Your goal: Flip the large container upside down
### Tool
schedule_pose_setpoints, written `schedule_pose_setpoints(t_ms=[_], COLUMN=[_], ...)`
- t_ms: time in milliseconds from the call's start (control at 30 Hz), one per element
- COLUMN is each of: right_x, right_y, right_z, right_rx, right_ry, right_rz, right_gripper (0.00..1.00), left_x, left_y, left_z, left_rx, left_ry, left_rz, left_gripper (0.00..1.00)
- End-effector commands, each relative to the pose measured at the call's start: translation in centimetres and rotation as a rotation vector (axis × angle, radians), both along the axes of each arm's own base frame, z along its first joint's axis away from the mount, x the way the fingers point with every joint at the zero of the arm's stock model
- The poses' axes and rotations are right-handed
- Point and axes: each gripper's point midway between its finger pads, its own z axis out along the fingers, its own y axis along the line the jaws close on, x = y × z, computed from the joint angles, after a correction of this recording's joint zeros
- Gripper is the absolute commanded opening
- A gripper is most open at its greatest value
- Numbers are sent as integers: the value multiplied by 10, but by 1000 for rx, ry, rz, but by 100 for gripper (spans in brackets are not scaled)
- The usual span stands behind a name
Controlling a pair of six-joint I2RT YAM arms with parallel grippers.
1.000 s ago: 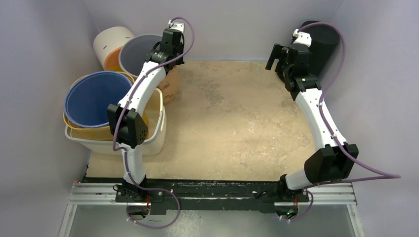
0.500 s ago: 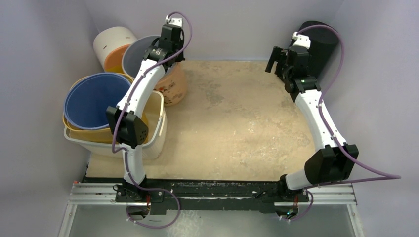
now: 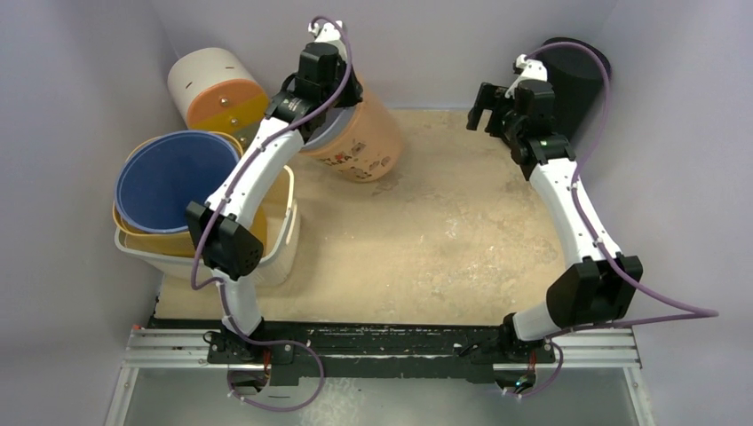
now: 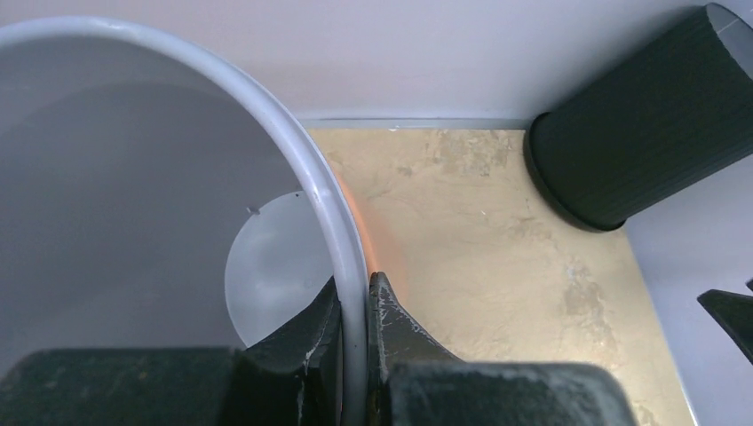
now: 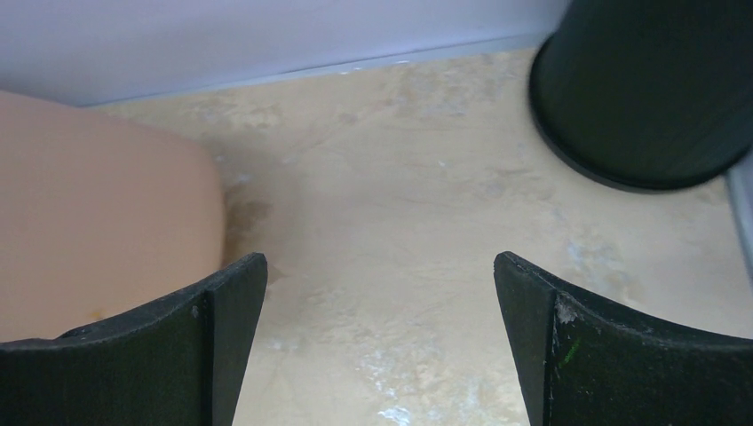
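Note:
The large container (image 3: 360, 138) is a peach-orange bucket with a grey inside and grey rim (image 4: 293, 142). It hangs tilted at the back of the table, its base pointing right and toward me. My left gripper (image 3: 321, 93) is shut on its rim, one finger inside and one outside (image 4: 355, 306). The bucket's peach side (image 5: 98, 222) shows at the left of the right wrist view. My right gripper (image 3: 486, 105) is open and empty (image 5: 380, 293), above the table to the right of the bucket.
A black ribbed bin (image 3: 577, 75) lies at the back right corner, also in the left wrist view (image 4: 639, 115). At the left stand a cream tub (image 3: 280, 244) holding a yellow and a blue basin (image 3: 169, 177), and a white cylinder with an orange lid (image 3: 217, 89) behind them.
My left gripper has lifted the bucket off the back left and swung it right, tipping it from upright onto a slant. My right gripper has shifted slightly left.

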Motion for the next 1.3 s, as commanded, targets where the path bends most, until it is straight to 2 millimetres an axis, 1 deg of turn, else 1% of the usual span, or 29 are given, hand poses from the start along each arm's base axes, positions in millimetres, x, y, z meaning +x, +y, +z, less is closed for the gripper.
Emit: schedule_pose_setpoints(t_ms=[0, 33, 100, 133, 167, 200, 333, 467, 567, 667, 800, 900, 967, 1067, 1200, 1267], right_x=[15, 16, 18, 18, 19, 19, 19, 18, 16, 15, 18, 21, 22, 26, 34, 41], right_y=[33, 35, 36, 36, 35, 35, 35, 31, 28, 29, 26, 25, 24, 15, 4, 0], right_z=[43, 44, 43, 42, 41, 39, 38, 38, 39, 41, 46, 51, 55, 64, 83, 91], right_rx=[64, 61, 52, 50, 46, 46, 44, 34, 27, 29, 19, 16, 15, -14, -42, -37], right_ry=[-113, -113, -107, -105, -102, -99, -92, -89, -86, -79, -88, -96, -104, -126, -160, -173], right_rz=[144, 151, 155, 152, 150, 148, 146, 129, 118, 120, 106, 100, 90, 54, 2, -13], right_gripper=[100, 100, 100, 100, 100, 100, 100, 100, 100, 100, 100, 100, 100, 100, 100, 100], left_x=[-12, -16, -22, -23, -22, -22, -28, -38, -54, -72, -97, -113, -120, -127, -138, -143], left_y=[-17, -22, -32, -33, -32, -30, -19, 9, 36, 58, 79, 89, 91, 87, 73, 59], left_z=[91, 90, 82, 79, 78, 79, 94, 119, 152, 186, 226, 248, 258, 267, 275, 278], left_rx=[-162, -138, 32, 104, 138, 156, 167, 214, 212, 167, 91, 25, -11, -73, -198, -274], left_ry=[-235, -236, -232, -220, -211, -204, -240, -295, -368, -451, -550, -613, -637, -650, -656, -648], left_rz=[-43, -51, -28, -17, -10, -5, 32, 119, 202, 266, 311, 323, 319, 285, 196, 125], left_gripper=[0, 0, 0, 0, 0, 0, 0, 0, 0, 0, 0, 0, 0, 0, 0, 0])
